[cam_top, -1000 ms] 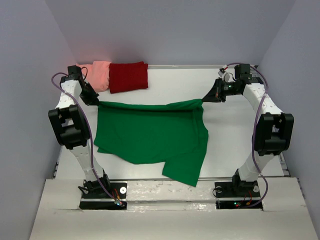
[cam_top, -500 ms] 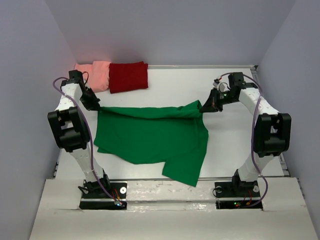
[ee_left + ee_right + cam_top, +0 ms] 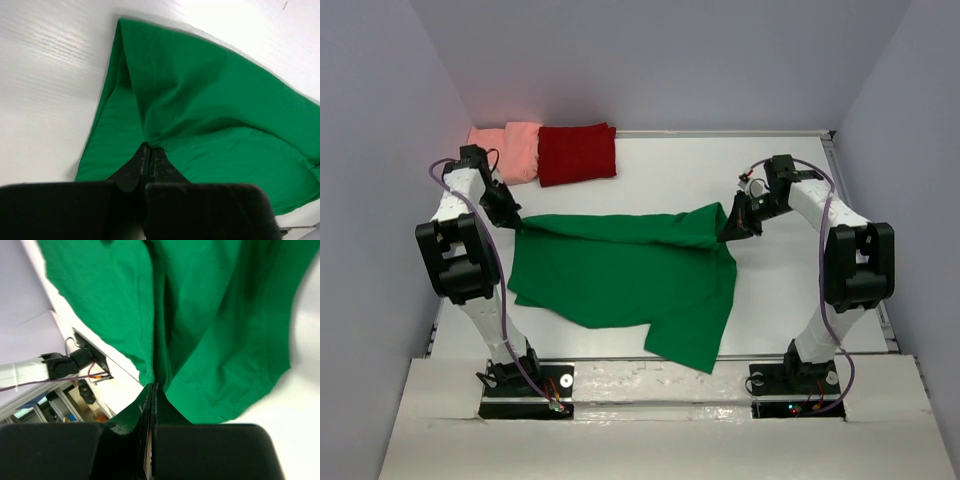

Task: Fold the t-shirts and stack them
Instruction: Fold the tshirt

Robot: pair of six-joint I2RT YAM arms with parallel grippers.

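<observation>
The bright green t-shirt (image 3: pixel 620 275) lies spread on the table, its far edge lifted between both grippers. My left gripper (image 3: pixel 517 222) is shut on its far left corner; the left wrist view shows the fabric (image 3: pixel 210 115) pinched at the fingertips (image 3: pixel 149 148). My right gripper (image 3: pixel 730 228) is shut on its far right corner; the right wrist view shows the cloth (image 3: pixel 210 315) hanging from the closed fingertips (image 3: pixel 153 387). The folded salmon-pink t-shirt (image 3: pixel 512 150) and the folded dark red t-shirt (image 3: pixel 577 153) lie side by side at the far left.
The white table (image 3: pixel 790 290) is walled by pale panels at the back and sides. The arm bases (image 3: pixel 525 385) sit on the near edge. A corner of the green shirt hangs toward the front edge.
Both grippers have moved toward me with the shirt's far edge. The right gripper has also come inward, so the edge is slacker and rumpled near it.
</observation>
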